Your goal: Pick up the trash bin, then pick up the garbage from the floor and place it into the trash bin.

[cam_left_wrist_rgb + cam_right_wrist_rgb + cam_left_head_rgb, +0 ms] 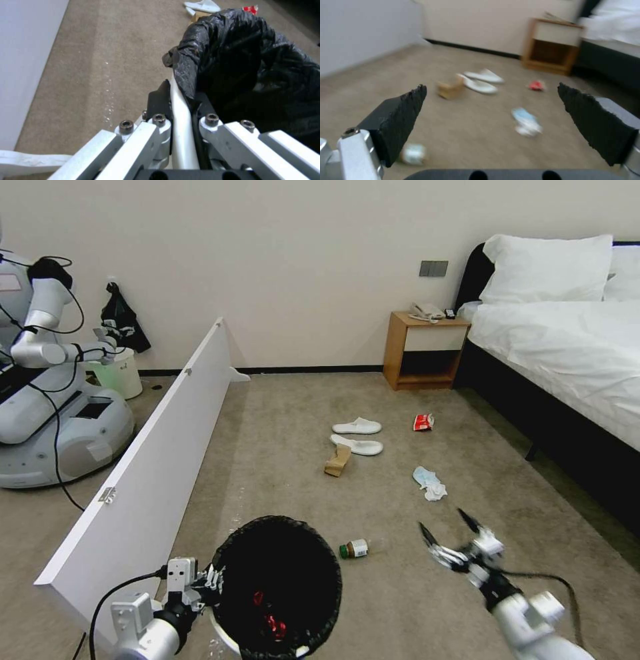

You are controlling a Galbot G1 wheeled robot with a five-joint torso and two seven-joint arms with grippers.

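Left gripper (212, 579) clenched on trash bin (277, 587) rim; spread right gripper (445, 535) beside jar (354, 549)

Black-lined white trash bin (277, 587); white slippers (357, 436); red packet (423, 422).

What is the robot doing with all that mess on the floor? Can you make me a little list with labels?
left claw: shut on the trash bin rim, holding it up
right claw: open, empty, above the carpet
in the bin: something red
nearest litter: small jar, lying beside the bin
mask: on the carpet, farther out
cardboard piece: touching the nearer of the white slippers
red snack packet: near the nightstand
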